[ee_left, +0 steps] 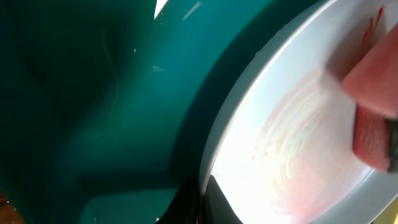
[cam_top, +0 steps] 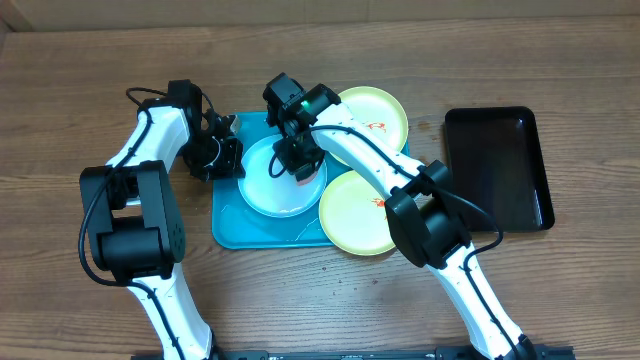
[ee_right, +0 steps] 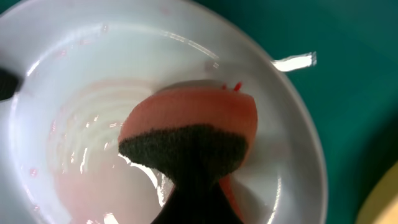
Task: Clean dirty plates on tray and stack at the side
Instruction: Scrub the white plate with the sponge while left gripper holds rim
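The light blue plate [cam_top: 262,190] lies on the turquoise tray [cam_top: 228,228]. Pale pink sauce smears show inside the plate [ee_right: 74,143]. My right gripper [cam_top: 301,160] is shut on a pink sponge with a dark scouring side [ee_right: 193,121] and presses it onto the plate. My left gripper [cam_top: 228,160] is shut on the plate's left rim [ee_left: 208,196]. The sponge also shows in the left wrist view [ee_left: 373,93]. Two pale yellow-green plates lie at the tray's right, one at the back [cam_top: 378,112] and one at the front [cam_top: 352,218], each with a red sauce mark.
A smaller black tray [cam_top: 500,170] lies on the wooden table at the right. The turquoise tray fills the left of the left wrist view [ee_left: 93,93]. It also shows in the right wrist view [ee_right: 354,68], with a yellow-green plate's edge [ee_right: 387,205] beside it.
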Controlling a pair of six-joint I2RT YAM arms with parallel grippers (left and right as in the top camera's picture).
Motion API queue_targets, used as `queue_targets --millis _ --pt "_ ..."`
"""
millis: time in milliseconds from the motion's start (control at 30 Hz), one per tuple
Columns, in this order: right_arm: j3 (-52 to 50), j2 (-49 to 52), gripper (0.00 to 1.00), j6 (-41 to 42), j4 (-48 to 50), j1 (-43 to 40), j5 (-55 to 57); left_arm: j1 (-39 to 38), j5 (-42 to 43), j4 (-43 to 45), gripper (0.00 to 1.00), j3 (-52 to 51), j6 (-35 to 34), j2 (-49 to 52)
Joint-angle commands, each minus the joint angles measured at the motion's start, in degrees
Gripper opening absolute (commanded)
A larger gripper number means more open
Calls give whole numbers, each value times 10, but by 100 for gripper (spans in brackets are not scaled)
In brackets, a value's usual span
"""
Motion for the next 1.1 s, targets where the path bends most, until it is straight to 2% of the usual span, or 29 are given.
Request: queue_targets --millis 0,333,567,800,967,1067 --pt "20 13 4 -51 24 1 27 -1 7 4 4 -1 2 9" --pt "20 35 4 -69 52 33 14 -1 7 8 4 -1 2 9" --pt "22 35 4 -81 15 62 -72 -1 7 9 4 -1 2 9" --pt "22 15 4 -73 -24 39 -147 -1 8 14 4 -1 2 9" --pt "22 -10 4 9 -8 2 -152 -1 9 14 4 -1 2 9" --pt "21 -13 4 123 18 -19 -128 -1 8 14 4 -1 2 9"
